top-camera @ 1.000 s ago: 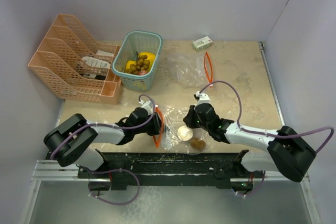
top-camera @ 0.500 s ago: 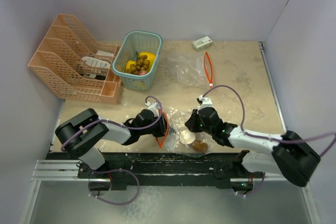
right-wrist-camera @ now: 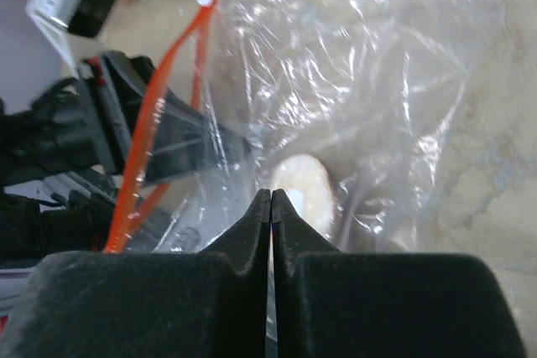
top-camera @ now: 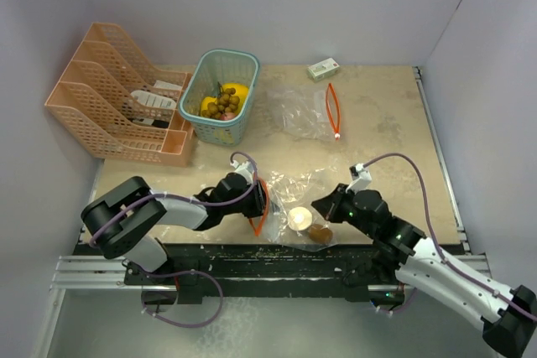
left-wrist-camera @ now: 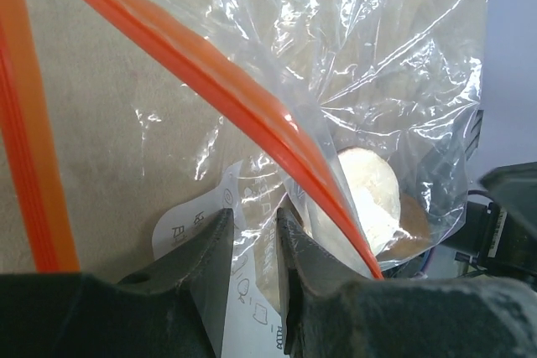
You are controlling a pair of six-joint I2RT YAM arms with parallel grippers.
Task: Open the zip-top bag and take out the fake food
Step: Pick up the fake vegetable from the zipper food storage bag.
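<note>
The clear zip-top bag (top-camera: pixel 289 194) lies near the table's front edge, its orange zip (top-camera: pixel 257 211) at the left end and gaping. Two pieces of fake food stay inside: a round beige one (top-camera: pixel 299 218) and a brown one (top-camera: pixel 318 231). My left gripper (top-camera: pixel 258 199) sits in the bag's mouth. In the left wrist view its jaws (left-wrist-camera: pixel 252 220) stand a little apart over the printed film, beside the zip (left-wrist-camera: pixel 252 102). My right gripper (top-camera: pixel 321 206) is at the bag's right side. In the right wrist view it (right-wrist-camera: pixel 271 193) is shut on nothing, above the film just before the beige piece (right-wrist-camera: pixel 304 190).
A teal basket (top-camera: pixel 198 90) at the back holds yellow fruits and a grape cluster (top-camera: pixel 223 105). Left of it stands a peach file rack (top-camera: pixel 101 115). A second clear bag (top-camera: pixel 304 111) with an orange zip lies mid-table, and a small white-green box (top-camera: pixel 323 68) sits at the far edge.
My right gripper closed and its arm drew back toward the near right. The bag and its two pieces slid slightly nearer. My left gripper barely moved.
</note>
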